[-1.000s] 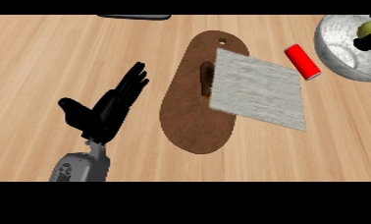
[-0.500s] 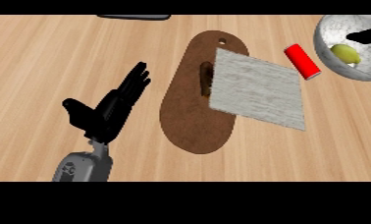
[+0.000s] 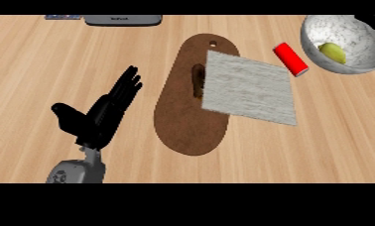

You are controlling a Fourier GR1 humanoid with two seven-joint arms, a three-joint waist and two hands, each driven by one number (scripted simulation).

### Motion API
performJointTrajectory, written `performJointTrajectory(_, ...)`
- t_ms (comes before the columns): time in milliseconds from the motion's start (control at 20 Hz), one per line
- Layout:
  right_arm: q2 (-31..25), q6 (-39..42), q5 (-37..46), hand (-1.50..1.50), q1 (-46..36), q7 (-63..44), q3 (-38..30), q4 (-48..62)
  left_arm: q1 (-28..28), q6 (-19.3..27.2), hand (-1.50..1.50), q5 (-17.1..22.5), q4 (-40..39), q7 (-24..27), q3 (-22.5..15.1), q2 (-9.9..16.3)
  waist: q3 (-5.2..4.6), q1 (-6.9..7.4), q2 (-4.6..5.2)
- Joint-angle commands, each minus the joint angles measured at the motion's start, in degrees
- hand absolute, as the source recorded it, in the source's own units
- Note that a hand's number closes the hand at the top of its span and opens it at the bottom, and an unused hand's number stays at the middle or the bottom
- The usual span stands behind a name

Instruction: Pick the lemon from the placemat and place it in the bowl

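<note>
At the lower left of the frame the left hand (image 3: 99,116) rests over the wooden surface (image 3: 58,56), fingers straight and slightly spread, thumb out to the side, holding nothing. The right hand is nowhere in view.

Toward the middle lies one brown oval board (image 3: 183,126), and on its right half one pale placemat (image 3: 249,88), set at a slant. Nothing sits on the placemat. Just beyond its upper right corner lies one red cylinder (image 3: 290,59), close beside the bowl but, as far as can be seen, apart from it.

At the upper right, cut by the frame edge, is one speckled grey bowl (image 3: 344,31), and inside it the one lemon (image 3: 333,52), resting against the near wall.

At the upper left edge one grey flat object (image 3: 123,20) shows partly, with a small dark item just left of it, too cut off to identify.

Judging from this, the task looks essentially done: the lemon is off the placemat and inside the bowl, with no hand on it. Nothing appears left beyond the arms settling.
</note>
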State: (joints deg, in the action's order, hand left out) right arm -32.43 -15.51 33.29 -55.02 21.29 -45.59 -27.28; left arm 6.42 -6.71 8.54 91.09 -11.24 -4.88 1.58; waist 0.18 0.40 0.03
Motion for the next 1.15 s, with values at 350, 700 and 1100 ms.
performJointTrajectory(350,11.65,14.12,-13.38,-1.5,18.45,11.22,-2.75,-24.74,-2.91,1.17,0.0,0.15,0.36,0.78,2.66,1.06,-0.38,-4.93,-1.86)
performJointTrajectory(700,20.25,21.3,-14.81,1.5,35.24,14.09,-0.34,-40.81,-6.29,1.87,0.0,0.2,1.17,0.65,3.56,1.44,-0.59,-7.57,-2.67)
performJointTrajectory(1100,32.17,29.92,-16.15,1.5,63.4,23.69,4.12,-52.07,-4.72,1.59,0.0,1.4,2.52,-0.16,4.3,1.71,-0.44,-7.55,-1.63)
